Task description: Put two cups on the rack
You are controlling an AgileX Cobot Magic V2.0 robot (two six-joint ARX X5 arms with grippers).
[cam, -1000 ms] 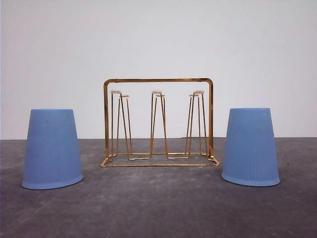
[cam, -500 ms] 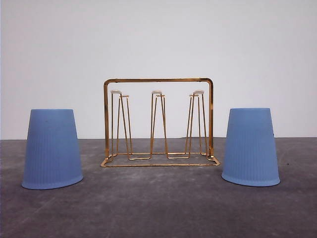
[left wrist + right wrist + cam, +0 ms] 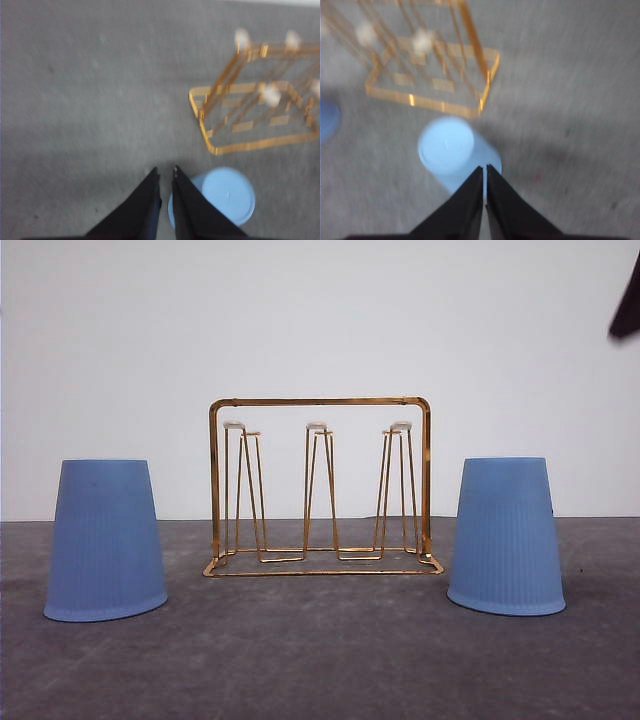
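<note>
While both arms hang above the table with nothing in their grasp, the two cups stand nearest the camera, mouth down on the grey table (image 3: 320, 660), one either side of the rack. In the front view the left cup (image 3: 105, 540) sits at about eight o'clock from the rack and the right cup (image 3: 506, 536) at about four o'clock, each well apart from the wire frame. Standing upside down suits the job: a cup lifted as it is can be lowered straight over a peg without being turned.

From the left wrist camera, the left gripper (image 3: 165, 172) hovers above the table with its fingers almost together, only a thin slit between the tips, and the flat base of the left cup (image 3: 220, 195) shows just beside them. From the right wrist camera, the right gripper (image 3: 484, 169) has its fingers pressed together, poised over the near side of the right cup (image 3: 447, 145); that picture is blurred, so I cannot tell whether the tips touch the cup, though they clamp nothing. Neither pair of fingers stands wide enough to take a cup, so I judge they must spread before any grasp.

Farther back stands the rack (image 3: 320, 487), gold wire with a handle bar across the top and white-capped upright pegs (image 3: 317, 427), all bare. Its frame sits squarely between the cups, within reach of either arm. Behind it rises a plain white wall (image 3: 320, 320), with a dark piece of arm (image 3: 627, 310) showing at two o'clock.
</note>
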